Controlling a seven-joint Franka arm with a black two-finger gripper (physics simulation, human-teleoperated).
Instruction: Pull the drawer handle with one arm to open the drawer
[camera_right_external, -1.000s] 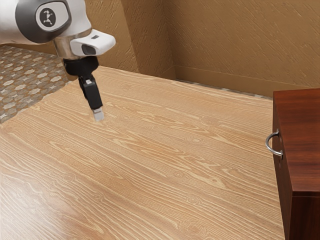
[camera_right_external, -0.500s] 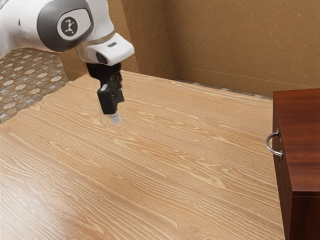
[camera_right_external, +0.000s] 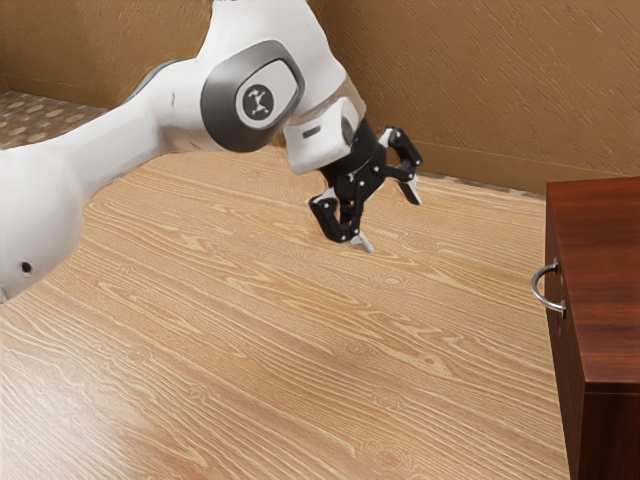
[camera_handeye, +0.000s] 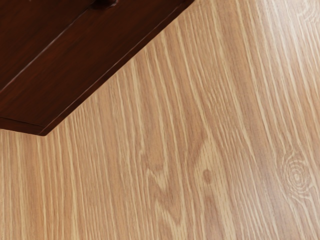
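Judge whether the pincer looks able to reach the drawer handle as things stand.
Probably yes: the open pincer hangs over the table, apart from the handle, with nothing standing between them. The handle juts from the drawer front, facing the arm.

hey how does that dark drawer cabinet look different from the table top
The cabinet is dark reddish-brown, while the table is pale yellowish wood. The cabinet's grain is faint, while the table's is bold, with wavy lines and knots. The cabinet is an upright box at the exterior view's right edge, while the table is a broad flat surface. The cabinet carries a curved metal handle, and the table has none. Both have a wood finish.
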